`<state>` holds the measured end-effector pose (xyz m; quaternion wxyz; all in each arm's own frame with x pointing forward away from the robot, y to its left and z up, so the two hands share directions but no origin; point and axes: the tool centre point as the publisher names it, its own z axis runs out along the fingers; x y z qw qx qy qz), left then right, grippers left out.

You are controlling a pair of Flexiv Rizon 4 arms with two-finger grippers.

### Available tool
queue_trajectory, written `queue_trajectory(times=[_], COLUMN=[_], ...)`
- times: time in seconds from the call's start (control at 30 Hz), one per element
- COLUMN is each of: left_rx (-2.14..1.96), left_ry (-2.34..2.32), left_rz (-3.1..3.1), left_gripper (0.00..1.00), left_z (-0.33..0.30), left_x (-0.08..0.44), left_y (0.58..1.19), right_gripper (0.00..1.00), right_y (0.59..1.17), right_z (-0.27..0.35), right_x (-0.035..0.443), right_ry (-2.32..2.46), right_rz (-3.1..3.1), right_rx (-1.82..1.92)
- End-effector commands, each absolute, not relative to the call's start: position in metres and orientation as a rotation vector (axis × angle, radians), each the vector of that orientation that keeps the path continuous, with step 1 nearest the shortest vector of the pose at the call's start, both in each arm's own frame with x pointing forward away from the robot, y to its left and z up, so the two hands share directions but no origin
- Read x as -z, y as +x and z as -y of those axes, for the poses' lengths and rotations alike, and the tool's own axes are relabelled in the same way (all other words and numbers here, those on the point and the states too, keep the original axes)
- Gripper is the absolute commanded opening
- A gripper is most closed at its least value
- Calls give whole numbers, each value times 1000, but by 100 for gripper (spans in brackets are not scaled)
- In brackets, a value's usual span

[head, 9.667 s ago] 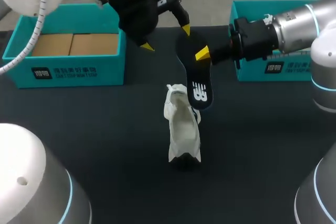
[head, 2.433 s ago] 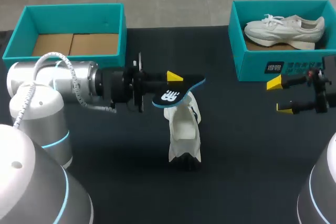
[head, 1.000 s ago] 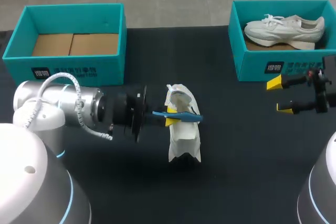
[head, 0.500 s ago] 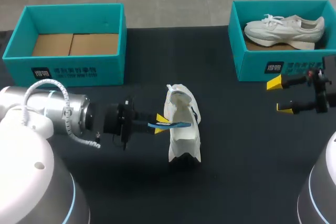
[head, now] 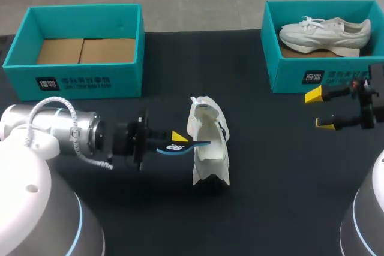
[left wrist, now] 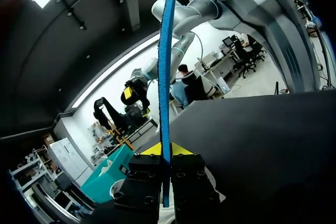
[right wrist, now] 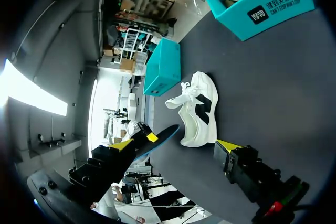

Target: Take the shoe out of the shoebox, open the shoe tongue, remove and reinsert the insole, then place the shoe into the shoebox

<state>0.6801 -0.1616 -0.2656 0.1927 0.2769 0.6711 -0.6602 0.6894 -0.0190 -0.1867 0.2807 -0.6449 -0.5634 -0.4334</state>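
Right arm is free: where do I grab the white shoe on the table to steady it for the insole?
Probably the white shoe by its side wall near the robot-side end, with the right gripper coming from the shoe's right and one finger inside the upward-facing opening. The left gripper and insole already occupy its left side.

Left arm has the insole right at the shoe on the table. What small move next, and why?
Probably ease the left gripper on toward the shoe, tipping the insole toe-down. Its jaws are shut on the insole's rear, and the front tip seems only to reach the shoe's opening, so most of the insole is not yet inside.
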Motion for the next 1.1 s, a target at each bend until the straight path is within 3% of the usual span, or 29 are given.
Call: queue_trajectory(times=[0.03, 0.6, 1.1], left_rx=[1886, 1897, 1937], left_ry=[794, 788, 788], left_rz=[-1857, -1879, -1813], left_gripper=[0, 0, 0], left_z=[166, 172, 184], left_x=[275, 289, 271], left_y=[692, 704, 701], right_gripper=[100, 100, 100], right_y=[688, 688, 688], right_z=[18, 18, 18], right_x=[187, 187, 187], right_ry=[-1732, -1732, -1732], right_rz=[1509, 1509, 1509], right_rx=[1163, 1163, 1163])
